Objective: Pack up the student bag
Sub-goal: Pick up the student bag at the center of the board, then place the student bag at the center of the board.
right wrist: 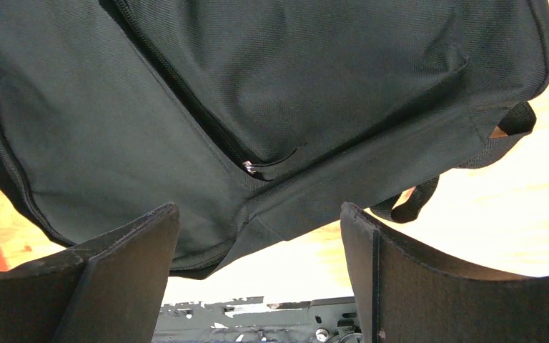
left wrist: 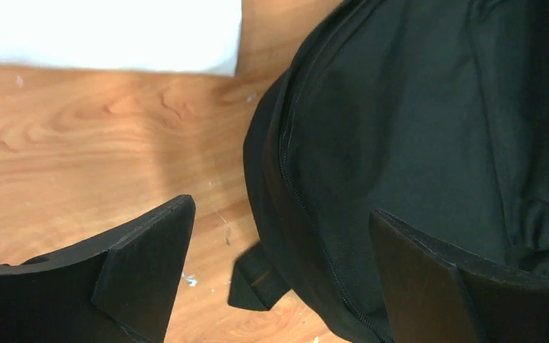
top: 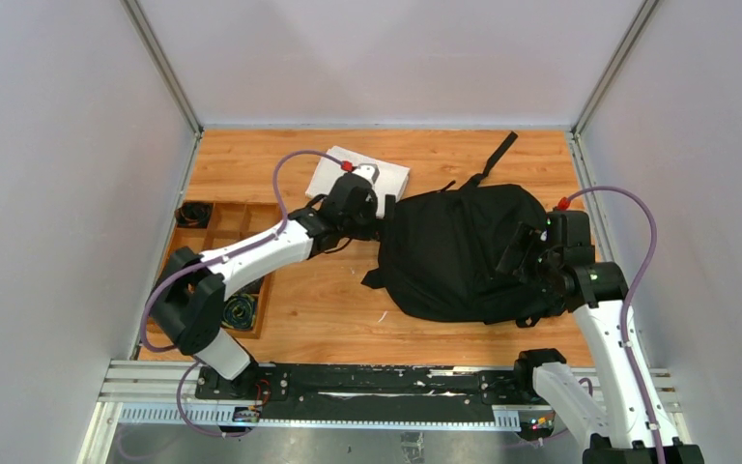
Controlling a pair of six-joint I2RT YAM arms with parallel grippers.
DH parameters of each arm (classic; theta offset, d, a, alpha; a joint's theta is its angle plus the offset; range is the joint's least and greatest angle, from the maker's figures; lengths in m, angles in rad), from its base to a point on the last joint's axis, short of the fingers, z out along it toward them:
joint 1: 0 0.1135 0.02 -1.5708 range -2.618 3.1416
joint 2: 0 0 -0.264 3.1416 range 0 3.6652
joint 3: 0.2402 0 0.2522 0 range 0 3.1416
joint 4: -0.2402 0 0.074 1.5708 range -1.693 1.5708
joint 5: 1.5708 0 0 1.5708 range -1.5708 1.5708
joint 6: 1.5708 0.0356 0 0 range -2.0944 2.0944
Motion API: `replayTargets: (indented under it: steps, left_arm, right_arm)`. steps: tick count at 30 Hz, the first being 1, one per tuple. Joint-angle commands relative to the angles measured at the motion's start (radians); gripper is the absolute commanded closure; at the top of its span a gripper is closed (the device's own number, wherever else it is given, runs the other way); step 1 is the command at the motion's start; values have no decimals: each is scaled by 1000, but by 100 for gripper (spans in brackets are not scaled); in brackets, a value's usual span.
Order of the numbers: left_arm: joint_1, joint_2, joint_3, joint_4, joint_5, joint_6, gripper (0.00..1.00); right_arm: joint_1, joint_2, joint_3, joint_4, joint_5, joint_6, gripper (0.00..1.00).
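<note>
Left hand (left wrist: 280, 212), right hand (right wrist: 259, 211) gape empty, flanking student bag (top: 454, 251); white cloth (top: 391, 174), wooden tray (top: 214, 227) on left side.

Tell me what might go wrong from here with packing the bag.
The left gripper and right gripper stand open at the student bag, holding nothing; a pinch may catch loose fabric rather than the small zipper pull.
The strap loop below the left gripper might snag.
The white cloth lies close beside the bag and could get dragged.

Student bag (top: 459, 253) on wooden table (top: 324, 311), folded white cloth (top: 395, 176) behind, compartment tray (top: 224, 229) left.
</note>
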Motion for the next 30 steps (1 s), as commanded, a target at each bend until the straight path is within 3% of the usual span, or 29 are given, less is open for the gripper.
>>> replayTargets:
  steps: [1, 6, 9, 10, 11, 13, 18, 23, 27, 30]
  left_arm:
    - [-34, 54, 17, 10, -12, -115, 0]
    - [-64, 139, 76, -62, -5, -110, 3]
    - [-76, 162, 100, -87, 12, -104, 20]
    - [-79, 170, 109, -90, 23, -100, 33]
    - [-81, 173, 126, -97, 38, -94, 52]
    - [-81, 169, 185, -140, 62, -79, 97]
    - [-143, 79, 400, -143, 276, 28, 100]
    - [-329, 105, 753, -174, 321, 188, 100]
    - [-343, 216, 1011, -205, 398, 159, 100]
    - [-333, 225, 1033, -214, 369, 160, 100]
  right_arm:
    - [-11, -12, -13, 28, -32, -13, 14]
    - [-11, -29, -13, 28, -37, -8, 14]
    - [-11, -37, -9, 27, -33, -11, 14]
    - [-12, -39, -4, 25, -33, -11, 14]
    - [-12, -41, -1, 23, -33, -12, 14]
    - [-11, -45, 18, 15, -30, -11, 15]
    - [-12, -73, 136, -48, 74, -24, 16]
    - [-12, -154, 291, -123, 329, 2, 19]
    - [-11, -238, 346, -123, 472, 5, 20]
    - [-11, -266, 351, -115, 475, -24, 19]
